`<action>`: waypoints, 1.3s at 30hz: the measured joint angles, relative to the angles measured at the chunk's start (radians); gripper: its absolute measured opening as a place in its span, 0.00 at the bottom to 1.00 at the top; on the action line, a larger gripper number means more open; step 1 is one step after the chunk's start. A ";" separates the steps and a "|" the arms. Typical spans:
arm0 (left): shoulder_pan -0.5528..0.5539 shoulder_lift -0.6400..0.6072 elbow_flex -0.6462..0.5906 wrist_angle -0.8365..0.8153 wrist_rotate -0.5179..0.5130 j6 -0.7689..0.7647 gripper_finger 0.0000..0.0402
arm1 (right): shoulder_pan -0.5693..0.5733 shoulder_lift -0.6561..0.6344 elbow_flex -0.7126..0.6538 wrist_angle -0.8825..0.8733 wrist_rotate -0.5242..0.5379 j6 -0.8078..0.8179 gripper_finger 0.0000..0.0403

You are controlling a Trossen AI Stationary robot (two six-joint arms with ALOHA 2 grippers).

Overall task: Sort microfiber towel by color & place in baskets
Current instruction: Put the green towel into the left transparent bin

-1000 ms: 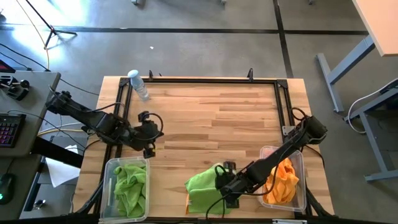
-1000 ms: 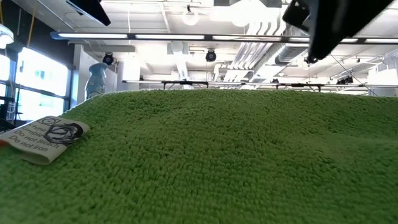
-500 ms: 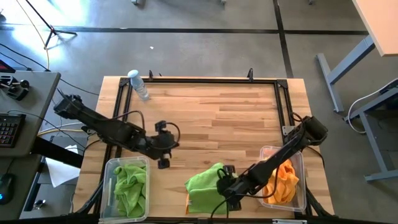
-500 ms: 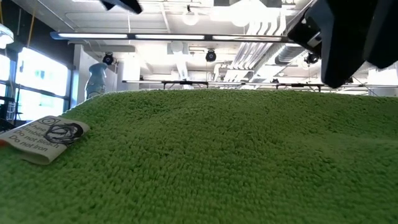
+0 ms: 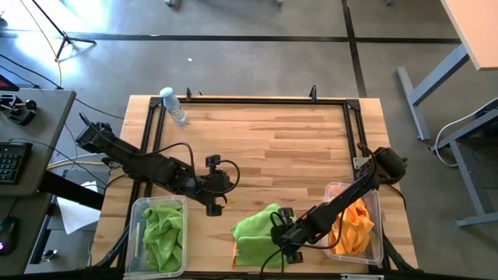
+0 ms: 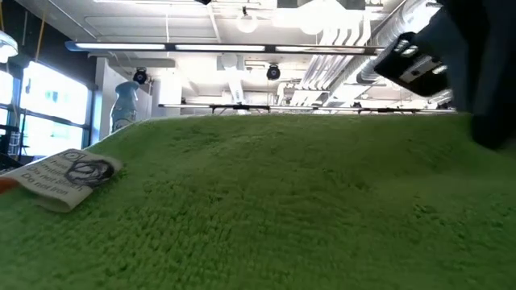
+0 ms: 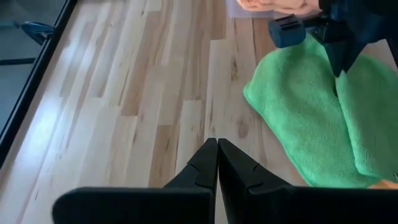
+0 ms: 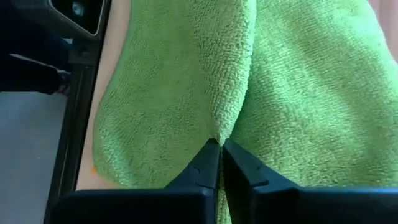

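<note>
Right claw: fingers pressed together on a pinched fold of the loose green towel, at the near edge of the surface.
Left claw: pressed together, holding nothing; it hangs over bare wood between the left basket and the loose green towel.
Green towels: one loose towel lies spread on the surface, near the front edge; the rest sit bunched in the left basket.
Orange towels: bunched in the right basket; a sliver of orange also shows under the loose green towel's near-left corner.
Risk, thin grip: the pinch takes only a small ridge of pile, so the cloth could probably slide out once its weight hangs from the fingers.
Risk, hidden orange: if that sliver is a towel beneath, the fuzzy surfaces may cling and it could ride along into the wrong basket.
Risk, long carry: the green basket lies on the far side from the right arm; a dangling towel could drag on the wood or catch the basket rim and drape over it.
Risk, crowding: the left claw stands close to the route, so a handover or crossing could bring the arms into contact.
Risk, partly blocked camera: the lower part of the low view is filled with green pile, so it gives only a partial check on lift height.
</note>
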 joint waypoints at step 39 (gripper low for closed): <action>-0.015 -0.001 -0.001 0.343 0.016 0.009 0.48 | -0.188 -0.084 0.536 -0.505 0.365 -0.235 0.00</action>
